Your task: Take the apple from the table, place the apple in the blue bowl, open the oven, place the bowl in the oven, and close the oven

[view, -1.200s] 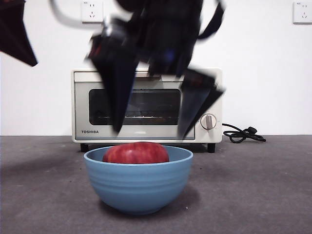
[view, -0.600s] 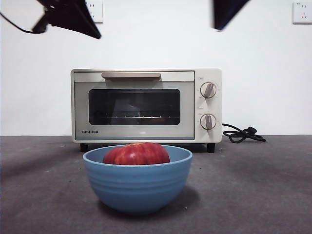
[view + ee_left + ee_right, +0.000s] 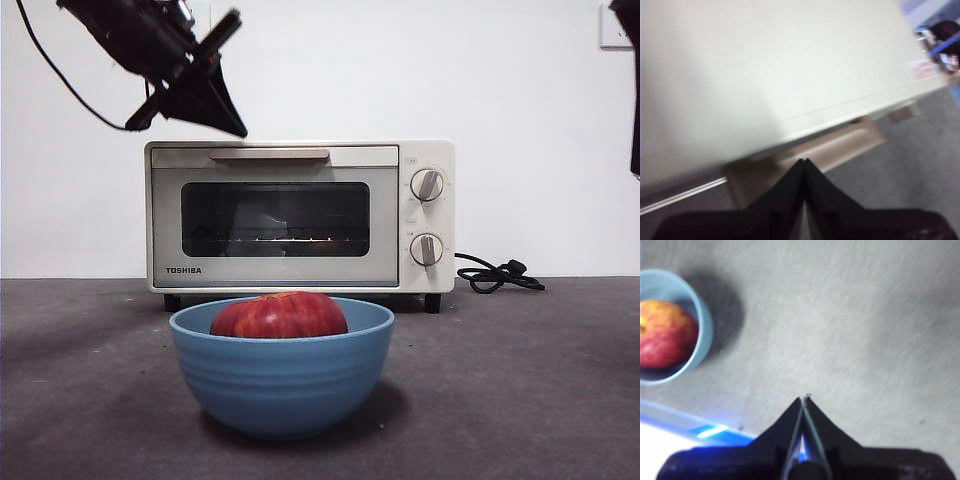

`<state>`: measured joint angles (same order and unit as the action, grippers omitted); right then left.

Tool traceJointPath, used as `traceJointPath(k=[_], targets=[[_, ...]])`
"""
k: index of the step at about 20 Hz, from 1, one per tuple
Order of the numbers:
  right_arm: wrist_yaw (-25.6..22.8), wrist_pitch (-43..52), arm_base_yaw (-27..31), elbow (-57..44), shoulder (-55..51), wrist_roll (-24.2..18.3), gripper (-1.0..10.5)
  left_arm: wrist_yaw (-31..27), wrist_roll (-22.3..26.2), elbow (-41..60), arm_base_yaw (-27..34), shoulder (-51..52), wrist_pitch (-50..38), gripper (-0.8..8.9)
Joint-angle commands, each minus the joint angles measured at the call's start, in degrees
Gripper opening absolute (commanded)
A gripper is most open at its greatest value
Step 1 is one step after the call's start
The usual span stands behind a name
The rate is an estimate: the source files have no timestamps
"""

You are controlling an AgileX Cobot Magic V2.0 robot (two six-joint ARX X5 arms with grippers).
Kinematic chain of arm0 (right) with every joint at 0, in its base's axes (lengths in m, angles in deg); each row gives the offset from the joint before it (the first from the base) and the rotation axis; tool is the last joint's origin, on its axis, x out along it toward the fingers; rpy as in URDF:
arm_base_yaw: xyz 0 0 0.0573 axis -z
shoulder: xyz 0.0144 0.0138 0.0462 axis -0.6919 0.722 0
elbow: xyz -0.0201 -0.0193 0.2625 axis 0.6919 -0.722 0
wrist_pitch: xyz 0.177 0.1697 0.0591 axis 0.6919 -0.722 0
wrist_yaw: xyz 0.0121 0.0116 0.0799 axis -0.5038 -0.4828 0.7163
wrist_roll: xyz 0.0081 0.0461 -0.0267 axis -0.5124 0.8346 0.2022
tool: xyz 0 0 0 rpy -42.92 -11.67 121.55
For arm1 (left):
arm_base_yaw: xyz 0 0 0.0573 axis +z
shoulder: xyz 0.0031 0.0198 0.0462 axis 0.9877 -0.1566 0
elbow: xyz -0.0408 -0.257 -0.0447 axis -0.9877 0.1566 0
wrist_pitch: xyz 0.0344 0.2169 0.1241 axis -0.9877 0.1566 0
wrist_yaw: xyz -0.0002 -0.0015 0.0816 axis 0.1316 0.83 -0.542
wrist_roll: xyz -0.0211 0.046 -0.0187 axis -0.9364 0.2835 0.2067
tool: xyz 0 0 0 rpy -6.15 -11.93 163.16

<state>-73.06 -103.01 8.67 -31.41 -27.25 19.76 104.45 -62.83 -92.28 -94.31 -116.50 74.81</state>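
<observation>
Apple sits in blue bowl. We judge oven-opening next: left gripper, jaws closed, empty, above oven handle; must hook it.

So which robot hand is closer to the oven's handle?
Left. The left gripper hangs just above the oven, near its handle. The right gripper is off over bare table, beside the blue bowl.

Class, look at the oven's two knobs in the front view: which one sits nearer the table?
The lower knob on the oven, directly beneath the upper knob, sits nearer the table.
</observation>
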Motion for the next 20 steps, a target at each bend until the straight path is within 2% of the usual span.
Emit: traceJointPath(k=[1,3,7,8,11,16,20], targets=[[1.27,0.28,0.11,-0.55,-1.11,1.33,-0.1,-0.20,-0.48,-0.02,-0.39,-2.23,1.07,-0.05],[2.08,0.55,0.11,-0.52,-1.86,2.40,-0.1,-0.20,-0.20,-0.02,-0.66,-2.99,2.97,-0.05],[2.08,1.68,0.13,-0.52,-2.23,2.86,0.0,-0.44,3.83,-0.02,-2.27,-2.86,7.17,-0.05],[2.10,2.01,0.13,-0.52,-2.23,3.30,0.0,-1.95,5.62,-0.02,-2.82,-2.89,9.29,-0.05],[4.31,3.04,0.13,-0.50,-2.23,4.70,0.0,-13.03,9.42,0.00,-5.03,-2.89,14.32,-0.06],[4.44,4.92,0.13,-0.50,-3.30,5.57,0.0,-13.84,9.86,0.44,-6.25,-2.78,16.85,-0.06],[4.39,4.94,0.22,-0.50,-4.59,5.55,0.0,-17.00,9.62,6.82,-7.80,0.35,12.41,-0.06]])
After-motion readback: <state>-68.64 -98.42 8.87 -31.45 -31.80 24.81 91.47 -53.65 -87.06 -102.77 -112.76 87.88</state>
